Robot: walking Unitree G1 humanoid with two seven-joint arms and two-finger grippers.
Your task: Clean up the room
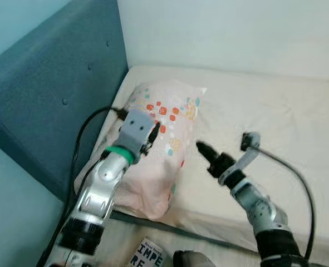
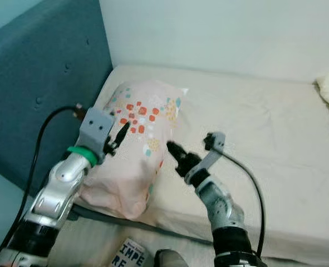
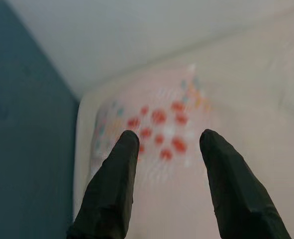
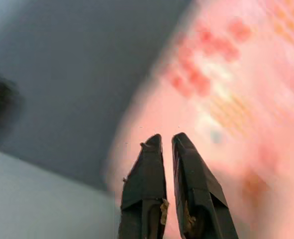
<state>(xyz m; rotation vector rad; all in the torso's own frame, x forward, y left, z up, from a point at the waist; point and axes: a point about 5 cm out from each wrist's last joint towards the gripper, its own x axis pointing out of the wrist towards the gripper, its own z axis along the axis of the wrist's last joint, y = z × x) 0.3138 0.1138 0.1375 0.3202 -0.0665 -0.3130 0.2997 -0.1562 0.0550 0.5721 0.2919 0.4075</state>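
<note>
Nearest the camera I see a printed card or booklet (image 1: 145, 254) at the lower edge of the head views, below the mattress (image 1: 275, 117) edge; its lettering is cut off and I take no action on it.

The item I am working on is the pillow (image 1: 158, 150), pink with red and teal spots. It lies at the corner of the mattress against the blue headboard (image 1: 53, 94). Its long axis runs from the near mattress edge toward the far wall.

The left gripper (image 3: 166, 149) is the nearer one. It sits over the pillow's headboard-side half, and the pillow lies directly ahead of and beneath its fingertips. Its two fingers are spread wide with nothing between them. I cannot confirm contact with the fabric.

The right gripper (image 4: 165, 142) is just beside the pillow's opposite long edge and points at it. Its fingers are nearly together, with a thin gap, and hold nothing.

My judgement: the pillow sits between the two grippers, so the coming move is a grasp or push across its short axis.
</note>
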